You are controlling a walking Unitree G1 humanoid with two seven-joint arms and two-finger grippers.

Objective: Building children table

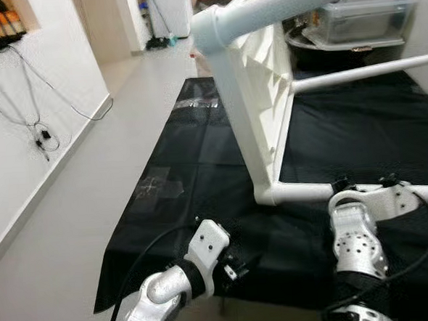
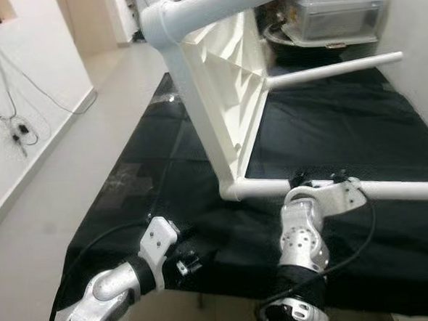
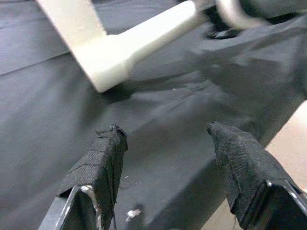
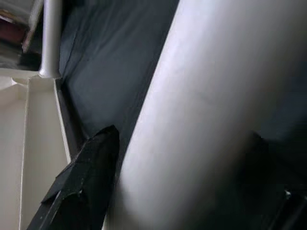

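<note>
My right gripper fingers clamp the white plastic table's round leg at lower right, left gripper open; the tilted table could topple if grip slips.

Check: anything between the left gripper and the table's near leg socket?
Nothing but bare black cloth. In the left wrist view, the left gripper is open, with wrinkled cloth running up to the white leg socket.

Head stereo pair looking fwd/down, wrist cams close-up, all share white table leg.
</note>
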